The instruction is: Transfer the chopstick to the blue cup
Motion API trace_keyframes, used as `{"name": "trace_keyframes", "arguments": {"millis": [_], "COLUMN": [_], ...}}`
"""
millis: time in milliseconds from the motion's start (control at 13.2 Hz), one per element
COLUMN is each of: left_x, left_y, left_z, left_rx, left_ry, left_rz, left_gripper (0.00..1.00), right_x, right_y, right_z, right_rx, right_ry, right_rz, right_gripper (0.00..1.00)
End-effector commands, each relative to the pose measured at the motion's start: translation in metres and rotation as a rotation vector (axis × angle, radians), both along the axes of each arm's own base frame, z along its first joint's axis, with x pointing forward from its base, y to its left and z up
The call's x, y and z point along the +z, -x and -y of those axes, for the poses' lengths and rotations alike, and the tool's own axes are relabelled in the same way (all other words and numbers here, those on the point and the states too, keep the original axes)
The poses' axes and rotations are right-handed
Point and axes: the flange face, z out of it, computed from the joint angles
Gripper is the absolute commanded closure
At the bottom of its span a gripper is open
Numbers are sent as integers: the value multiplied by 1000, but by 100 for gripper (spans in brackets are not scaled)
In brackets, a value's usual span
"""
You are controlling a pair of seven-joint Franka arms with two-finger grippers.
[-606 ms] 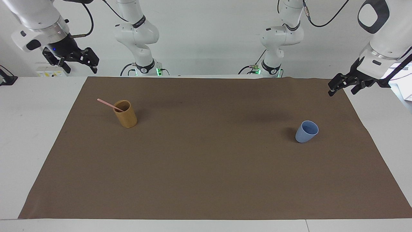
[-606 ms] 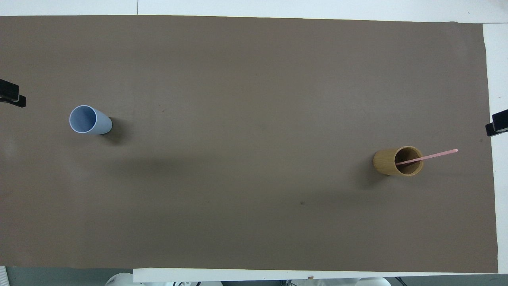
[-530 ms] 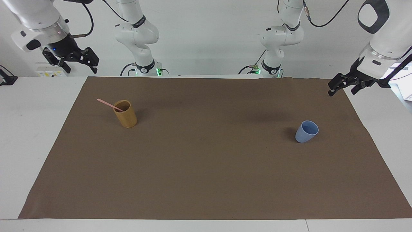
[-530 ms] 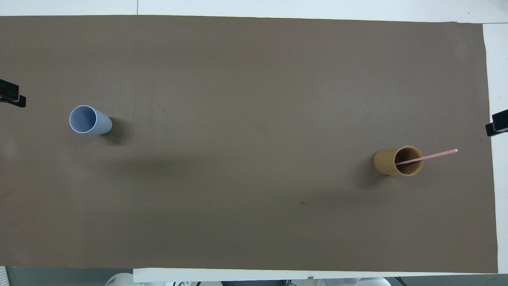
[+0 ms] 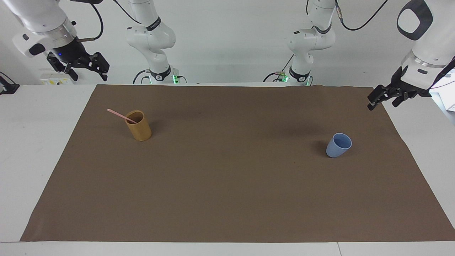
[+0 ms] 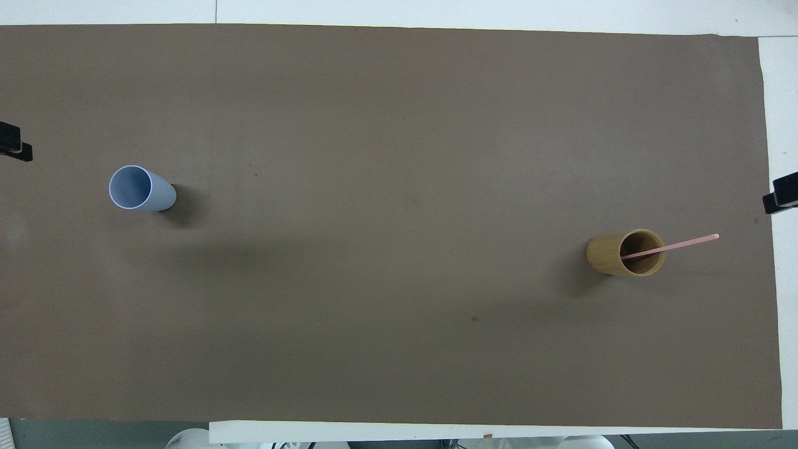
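Left gripper shifted slightly outward, jaws apart, right gripper also open but unmoved, no legible writing, perhaps too distant

Both arms hang raised at the worktop's ends, left pincer and right pincer spread wide, holding nothing.
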Motion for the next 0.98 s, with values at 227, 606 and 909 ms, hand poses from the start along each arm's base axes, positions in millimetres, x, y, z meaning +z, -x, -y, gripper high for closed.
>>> {"name": "trace_keyframes", "arguments": {"millis": [227, 606, 909], "left_x": [-138, -199, -206], "left_y": [13, 18, 14], "left_z": [-2, 7, 23], "left_rx": [74, 112, 102], "left_ry": [12, 16, 17], "left_rz": [4, -20, -2], "left_gripper": [0, 85, 100], "right_x": [-1, -1, -2], "right_y": [5, 5, 5], "right_z": [2, 2, 1], "right_rx": [-12, -12, -11], "right_ry": [-10, -10, -11], "right_rz": [7, 10, 6], "right_gripper": [0, 0, 0]}}
